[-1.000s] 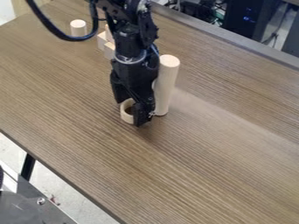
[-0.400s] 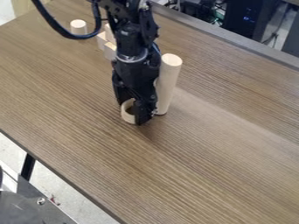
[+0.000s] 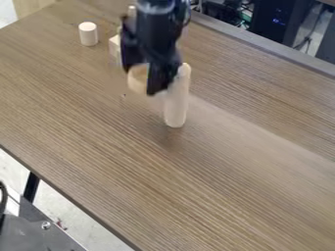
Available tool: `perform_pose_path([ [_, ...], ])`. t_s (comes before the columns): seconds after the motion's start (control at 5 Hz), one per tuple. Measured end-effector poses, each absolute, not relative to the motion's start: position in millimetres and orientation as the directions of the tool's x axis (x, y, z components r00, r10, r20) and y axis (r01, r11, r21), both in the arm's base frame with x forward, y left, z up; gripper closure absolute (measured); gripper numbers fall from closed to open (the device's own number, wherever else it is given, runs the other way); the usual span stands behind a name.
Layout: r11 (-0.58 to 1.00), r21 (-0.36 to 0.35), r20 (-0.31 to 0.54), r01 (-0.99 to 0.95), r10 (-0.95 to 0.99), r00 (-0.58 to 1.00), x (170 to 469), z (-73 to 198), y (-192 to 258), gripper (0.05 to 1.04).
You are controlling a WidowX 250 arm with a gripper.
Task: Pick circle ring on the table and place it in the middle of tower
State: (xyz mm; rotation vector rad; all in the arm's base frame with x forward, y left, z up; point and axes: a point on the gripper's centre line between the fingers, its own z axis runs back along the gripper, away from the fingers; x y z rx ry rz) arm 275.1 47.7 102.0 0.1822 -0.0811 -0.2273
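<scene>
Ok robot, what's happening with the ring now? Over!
Gripper holding wooden ring, up off table. Tall wooden cylinder standing close by, might get bumped. Over.

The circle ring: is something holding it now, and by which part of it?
The ring is held in the gripper; whether by one wall or across its outside, I cannot tell.

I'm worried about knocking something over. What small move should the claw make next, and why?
Probably a slight lift, easing away from the tall cylinder: the claw has the ring off the table, but overlaps the cylinder's top in view, so a sideways swing might bump it.
</scene>
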Motion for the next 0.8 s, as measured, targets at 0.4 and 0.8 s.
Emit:
perform_pose_path([
  [0.4, 0.958, 0.183, 0.146, 0.221, -0.248, 0.958, 271, 150, 36, 0.315],
  [0.8, 0.965, 0.132, 0.202, 0.227, -0.251, 0.947, 280, 169, 25, 0.315],
])
